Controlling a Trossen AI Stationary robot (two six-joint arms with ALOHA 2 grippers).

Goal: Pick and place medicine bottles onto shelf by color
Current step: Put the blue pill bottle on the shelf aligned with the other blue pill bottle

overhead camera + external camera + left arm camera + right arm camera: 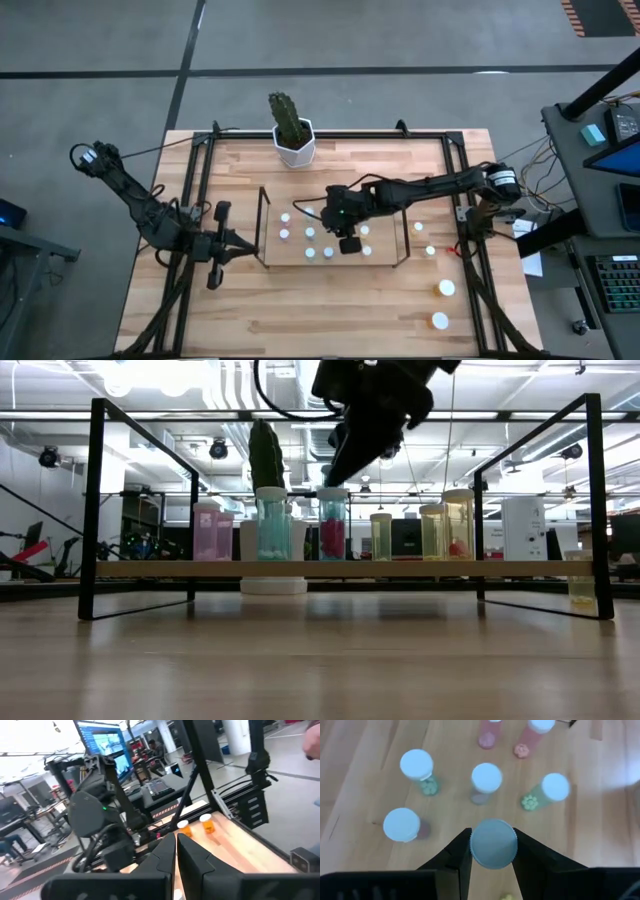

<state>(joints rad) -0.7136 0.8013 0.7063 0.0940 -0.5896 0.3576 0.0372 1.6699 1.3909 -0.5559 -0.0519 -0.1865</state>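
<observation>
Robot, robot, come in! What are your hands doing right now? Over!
Right gripper holding a white-capped bottle, above the shelf. Left gripper shut, empty, parked left of shelf. Other bottles crowd close around.

The shelf (264, 225) is sitting mid-table: a low rack with a thin dark wire frame and a light wood base. Small medicine bottles (271, 523) with white caps are standing upright on it: two pinkish ones at the left end, then a bluish one, one with red contents (332, 524), and yellowish-green ones toward the right. The right gripper (492, 851) is holding the white cap of one bottle just above the shelf. More bottles (446, 288) are waiting on the table to the right of the shelf.
</observation>
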